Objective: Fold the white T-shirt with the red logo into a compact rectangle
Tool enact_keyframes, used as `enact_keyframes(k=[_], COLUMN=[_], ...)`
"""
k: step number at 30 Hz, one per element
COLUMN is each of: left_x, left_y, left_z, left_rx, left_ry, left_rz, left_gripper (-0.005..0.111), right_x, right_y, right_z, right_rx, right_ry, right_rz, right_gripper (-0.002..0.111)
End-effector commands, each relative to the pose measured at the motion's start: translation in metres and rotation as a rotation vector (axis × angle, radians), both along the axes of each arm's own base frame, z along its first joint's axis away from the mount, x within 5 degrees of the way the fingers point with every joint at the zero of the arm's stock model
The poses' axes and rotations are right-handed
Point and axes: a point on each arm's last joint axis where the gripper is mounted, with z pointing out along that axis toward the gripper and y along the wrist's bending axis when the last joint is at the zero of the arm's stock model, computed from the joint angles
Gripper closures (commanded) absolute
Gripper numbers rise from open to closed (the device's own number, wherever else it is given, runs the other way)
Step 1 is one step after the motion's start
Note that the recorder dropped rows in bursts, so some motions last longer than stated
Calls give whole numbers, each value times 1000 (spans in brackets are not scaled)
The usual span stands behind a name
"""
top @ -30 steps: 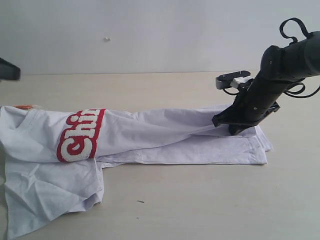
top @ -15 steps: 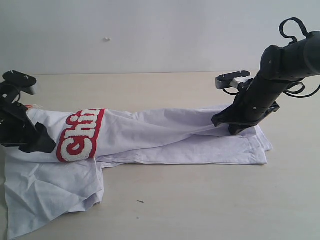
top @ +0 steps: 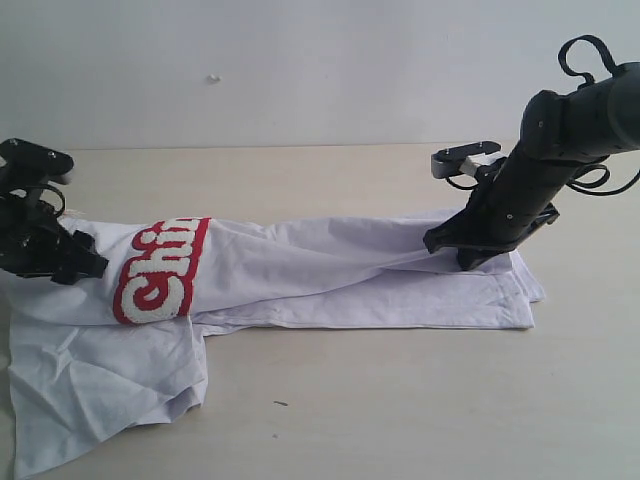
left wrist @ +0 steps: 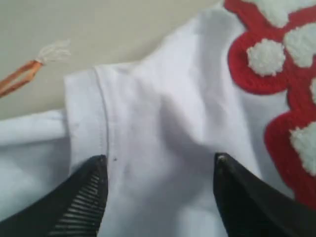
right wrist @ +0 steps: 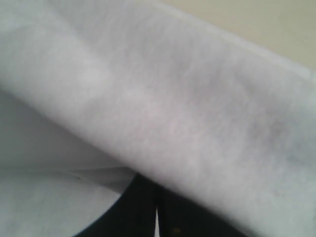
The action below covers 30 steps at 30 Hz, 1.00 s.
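The white T-shirt (top: 330,275) lies stretched lengthwise across the table, folded along its length, with a loose sleeve part (top: 100,380) spread toward the front left. The red logo (top: 162,270) faces up near the left end and also shows in the left wrist view (left wrist: 276,79). My left gripper (top: 72,266) is open at the collar end, its jaws (left wrist: 160,160) apart over the white cloth beside a seam. My right gripper (top: 468,256) is shut on the T-shirt's right end, where cloth (right wrist: 187,98) drapes over the closed fingers (right wrist: 143,207).
The beige table (top: 400,400) runs to a pale wall at the back. A small orange cord lies on the table just beyond the collar. A tiny dark speck (top: 281,403) sits on the table in front of the shirt.
My left arm has come in from the left edge and settled over the shirt's collar end, beside the logo. The right arm and the shirt's right end have not moved.
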Motion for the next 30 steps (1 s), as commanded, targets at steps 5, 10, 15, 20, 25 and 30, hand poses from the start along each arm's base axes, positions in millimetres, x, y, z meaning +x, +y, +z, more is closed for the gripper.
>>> enact_keyframes(k=[5,10,15,20,25,30], left_x=[7,15,24,27,30,27], left_y=[-6,-4,-1,0,4,4], left_z=[0,6,-17,-21,-4,33], left_rx=[-22,-18,12,11,-8,-35], left_ry=[34,-31,-35,-35,-82,-162], left_rz=[-22,13,39,46,81,89], left_gripper=[46,46,46,46,46,46], right_x=[-13,-12,-14,-14,-14,-13], right_y=[-7,-7,-7,-7,-7,-7], right_z=[-28,-28,-28,-28,-28,-28], right_rx=[-52,-52,-46,-46,-51,-53], right_ry=[125,120,135,137,137,125], right_rz=[48,46,43,43,47,48], right_gripper=[108,108,108,108,108,108])
